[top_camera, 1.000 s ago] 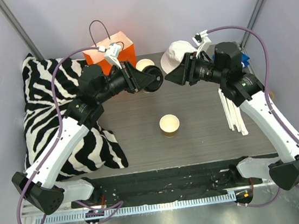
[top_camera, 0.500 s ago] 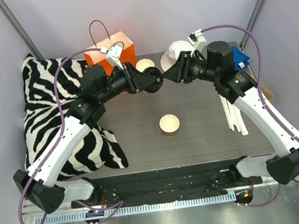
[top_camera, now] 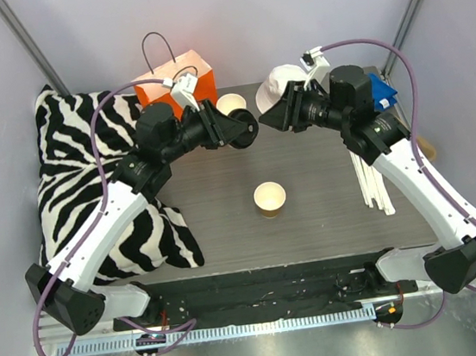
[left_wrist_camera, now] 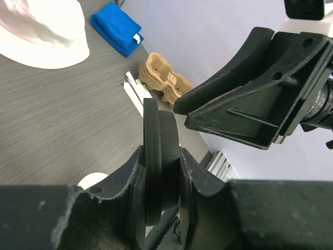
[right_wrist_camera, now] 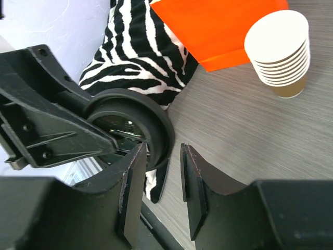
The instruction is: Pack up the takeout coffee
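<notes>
My left gripper is shut on the round black plastic lid, holding it on edge above the table's far middle. The lid also shows in the right wrist view. My right gripper is open and faces the left one, with the lid's rim just beyond its fingertips, at the gap; it also shows in the top view. The small tan paper cup stands lidless and upright at the table's middle, its cream inside showing.
A stack of lidless paper cups stands beside an orange paper bag at the back. A white hat, blue cloth, brown pulp carrier and white sticks lie right. A zebra cushion lies left.
My right gripper still nearly meets the lid in my left gripper. The left arm shifted slightly. The cup has not moved.
</notes>
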